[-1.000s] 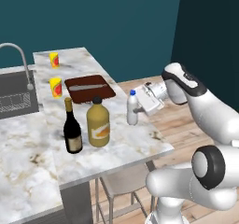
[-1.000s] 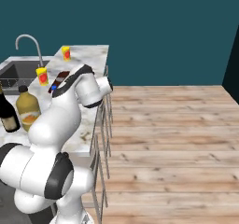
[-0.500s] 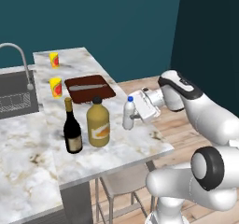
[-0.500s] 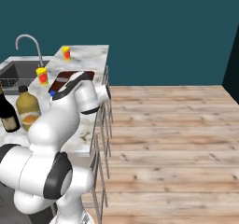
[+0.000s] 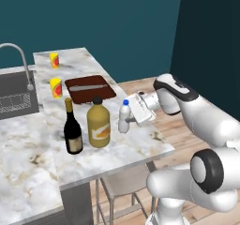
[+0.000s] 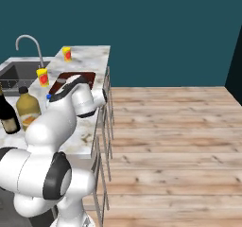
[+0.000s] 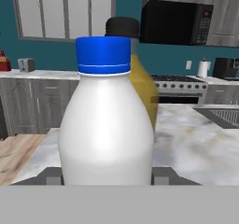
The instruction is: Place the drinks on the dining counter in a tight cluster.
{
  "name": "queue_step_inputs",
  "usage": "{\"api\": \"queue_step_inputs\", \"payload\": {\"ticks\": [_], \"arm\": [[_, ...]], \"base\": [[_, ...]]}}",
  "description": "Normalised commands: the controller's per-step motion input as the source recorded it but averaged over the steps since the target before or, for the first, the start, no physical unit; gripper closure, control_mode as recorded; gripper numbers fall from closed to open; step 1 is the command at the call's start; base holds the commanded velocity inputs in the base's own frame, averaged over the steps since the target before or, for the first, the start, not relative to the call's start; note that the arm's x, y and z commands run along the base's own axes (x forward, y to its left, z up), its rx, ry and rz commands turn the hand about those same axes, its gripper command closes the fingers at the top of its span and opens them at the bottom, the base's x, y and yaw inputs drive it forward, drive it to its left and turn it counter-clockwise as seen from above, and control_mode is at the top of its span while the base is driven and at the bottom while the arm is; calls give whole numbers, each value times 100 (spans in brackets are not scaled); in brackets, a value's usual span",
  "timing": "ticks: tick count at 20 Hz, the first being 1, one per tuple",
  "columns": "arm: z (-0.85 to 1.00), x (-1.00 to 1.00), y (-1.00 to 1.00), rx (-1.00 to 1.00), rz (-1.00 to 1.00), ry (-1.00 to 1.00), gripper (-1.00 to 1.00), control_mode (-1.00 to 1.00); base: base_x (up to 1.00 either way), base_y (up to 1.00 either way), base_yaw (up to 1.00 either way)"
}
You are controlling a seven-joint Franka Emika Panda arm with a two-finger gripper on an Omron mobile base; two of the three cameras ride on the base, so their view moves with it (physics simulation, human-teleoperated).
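Left base view has the white arm folded at the elbow, its forearm reaching level toward the dining counter [image 5: 140,149], with the gripper [image 5: 125,121] turned sideways and clamped around the water bottle [image 5: 124,116]. That small blue-capped bottle stands upright over the counter's top, well in from its near edge, just beside the amber-yellow bottle [image 5: 99,124], and the wine bottle [image 5: 72,129] stands on the far side of that. Whether the water bottle's base touches the marble I cannot tell. Hand view shows the water bottle [image 7: 106,120] close up and upright between the fingers, the amber-yellow bottle [image 7: 142,85] directly behind it.
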Motion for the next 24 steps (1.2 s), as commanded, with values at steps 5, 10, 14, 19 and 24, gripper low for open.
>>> {"api": "queue_step_inputs", "payload": {"ticks": [5,10,14,19,24], "arm": [[-3,-7,6,0,0,0,100,-100],[-20,-10,15,0,0,0,100,-100],[-20,0,9,0,0,0,100,-100],[-30,20,0,0,-1,0,100,-100],[-33,25,0,0,-1,0,100,-100]], "base": [[0,0,0],[0,0,0],[0,0,0],[0,0,0],[0,0,0]]}}
